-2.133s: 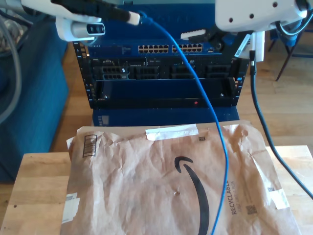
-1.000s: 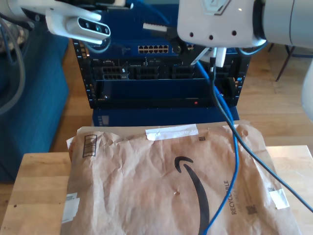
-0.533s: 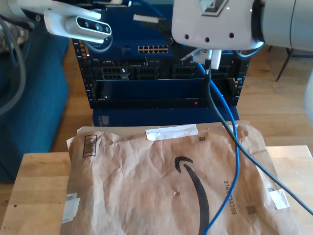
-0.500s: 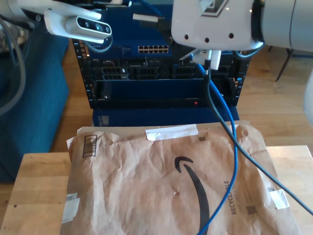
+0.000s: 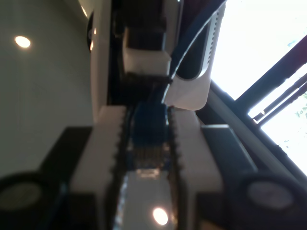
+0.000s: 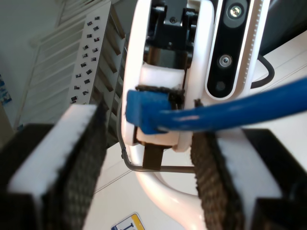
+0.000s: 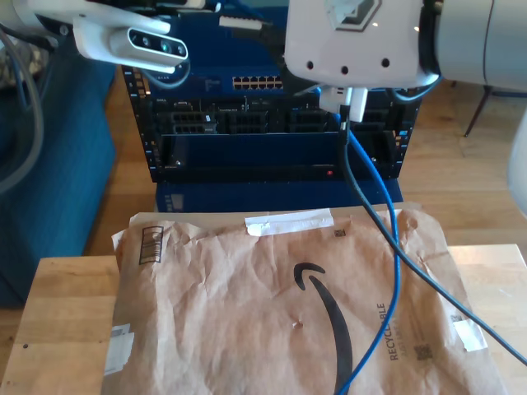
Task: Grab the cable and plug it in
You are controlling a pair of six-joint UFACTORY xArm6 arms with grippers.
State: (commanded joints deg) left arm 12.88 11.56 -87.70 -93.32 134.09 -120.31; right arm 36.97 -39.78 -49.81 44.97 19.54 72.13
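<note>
The blue cable hangs from behind the big white arm down over the paper mailer in the exterior view. In the first wrist view my first gripper is shut on the cable's end, the clear plug showing between its white fingers. My second gripper is open. The cable crosses the gap between its black pads without touching them. It faces my first gripper, which pinches the cable's blue boot.
A blue network rack with a row of ports stands behind the table. A brown paper mailer covers the wooden table. A black arm cable hangs beside the blue one.
The big white arm has swung in from the exterior view's right and keeps edging left. The hanging cable has shifted with it.
</note>
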